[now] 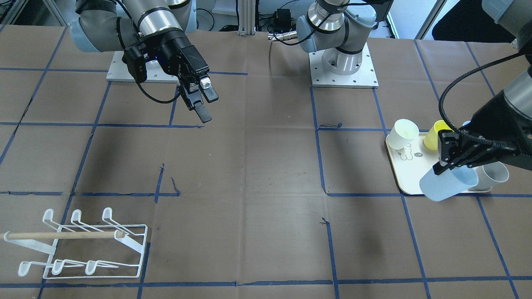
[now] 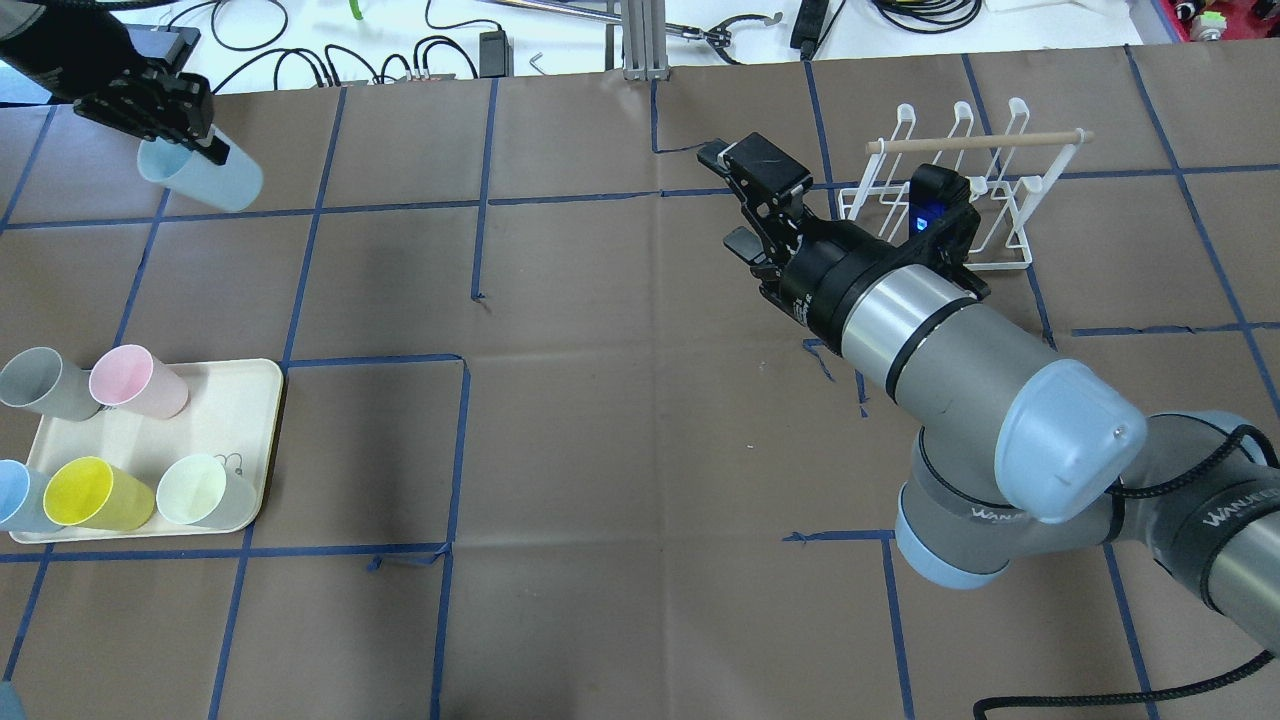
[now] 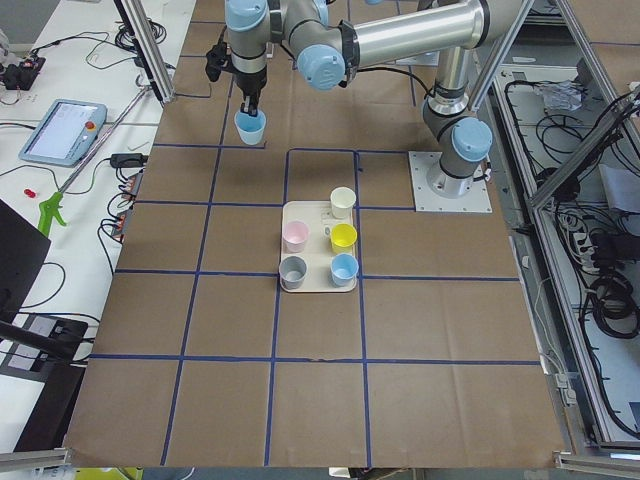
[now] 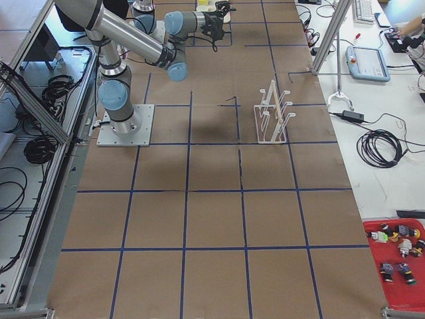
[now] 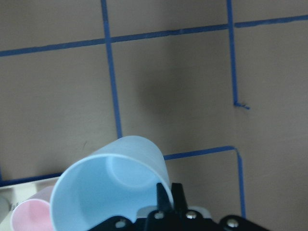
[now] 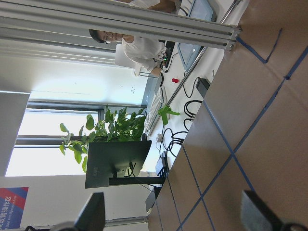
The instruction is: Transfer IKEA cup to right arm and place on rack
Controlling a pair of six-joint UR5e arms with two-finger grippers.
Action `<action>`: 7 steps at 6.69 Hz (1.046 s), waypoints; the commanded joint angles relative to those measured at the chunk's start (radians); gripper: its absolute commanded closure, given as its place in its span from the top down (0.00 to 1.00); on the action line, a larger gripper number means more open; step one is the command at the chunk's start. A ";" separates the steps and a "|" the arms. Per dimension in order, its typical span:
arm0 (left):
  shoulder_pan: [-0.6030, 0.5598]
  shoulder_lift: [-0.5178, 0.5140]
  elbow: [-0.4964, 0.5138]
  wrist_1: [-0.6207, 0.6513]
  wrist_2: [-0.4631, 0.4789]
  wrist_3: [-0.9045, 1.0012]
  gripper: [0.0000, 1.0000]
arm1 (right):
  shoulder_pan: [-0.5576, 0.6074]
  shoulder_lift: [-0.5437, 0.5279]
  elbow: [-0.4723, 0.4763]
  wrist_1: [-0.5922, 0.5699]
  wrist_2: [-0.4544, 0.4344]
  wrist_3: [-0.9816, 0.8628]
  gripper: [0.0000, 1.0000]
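Observation:
My left gripper [image 2: 190,150] is shut on the rim of a light blue IKEA cup [image 2: 205,178], which it holds tilted above the table at the far left. The same blue cup [image 1: 448,182] hangs over the tray's corner in the front-facing view, and the left wrist view looks into its open mouth [image 5: 108,190]. The right arm's gripper [image 2: 727,198] is open and holds nothing, raised near the table's middle and apart from the cup. The white wire rack [image 2: 960,190] with its wooden dowel stands just behind that gripper and carries no cups.
A cream tray [image 2: 150,440] at the near left holds a grey cup [image 2: 40,383], a pink cup [image 2: 138,380], a yellow cup [image 2: 95,493], a pale cup [image 2: 205,490] and a blue one at the edge. Cables and a person lie beyond the far edge.

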 commanded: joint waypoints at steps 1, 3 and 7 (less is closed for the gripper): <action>-0.008 0.022 -0.034 0.077 -0.413 0.027 0.00 | 0.000 0.052 0.006 -0.128 0.000 0.023 1.00; -0.008 0.063 -0.173 0.308 -0.626 0.034 0.00 | 0.000 0.101 0.006 -0.202 0.000 0.023 1.00; -0.046 -0.013 -0.610 1.306 -0.840 -0.012 0.00 | 0.000 0.123 0.000 -0.233 -0.020 0.146 1.00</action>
